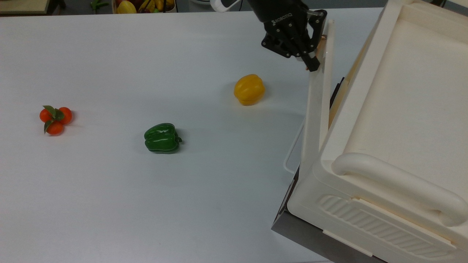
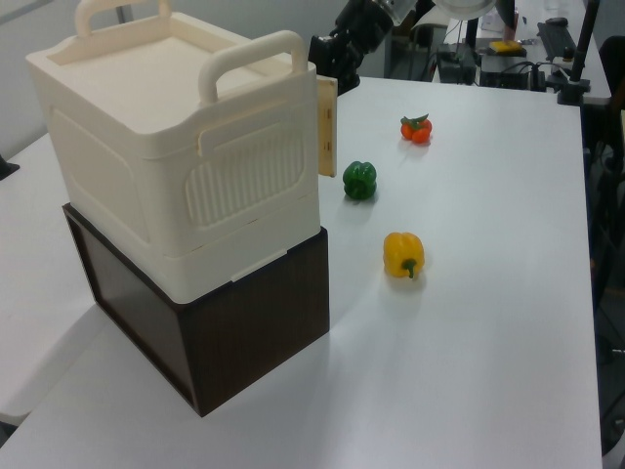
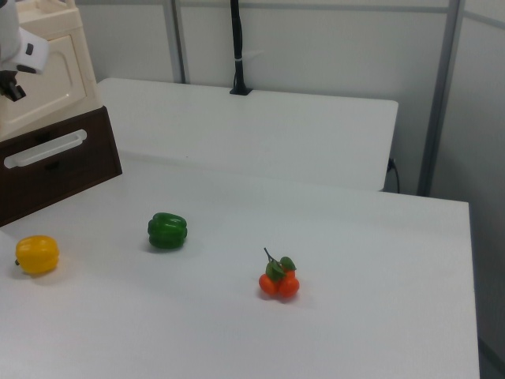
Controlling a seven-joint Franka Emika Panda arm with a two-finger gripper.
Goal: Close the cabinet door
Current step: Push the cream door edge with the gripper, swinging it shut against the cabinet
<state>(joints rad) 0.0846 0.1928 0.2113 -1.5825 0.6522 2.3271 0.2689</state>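
Nearly shut: cabinet door (image 1: 317, 106) stands narrow angle off cabinet (image 1: 398, 109) front, hinged near corner. Gripper (image 1: 310, 60) presses door's free end by copper handle (image 1: 323, 37), for leverage; fingers fully shut.

You have a white table (image 1: 109, 204) carrying the load. On it lie a green pepper (image 1: 162, 137), a yellow pepper (image 1: 249, 89) and a cluster of small orange fruits with leaves (image 1: 55, 118), all well apart. The dark base (image 2: 234, 342) under the cabinet (image 2: 186, 156) stands at the top view's right
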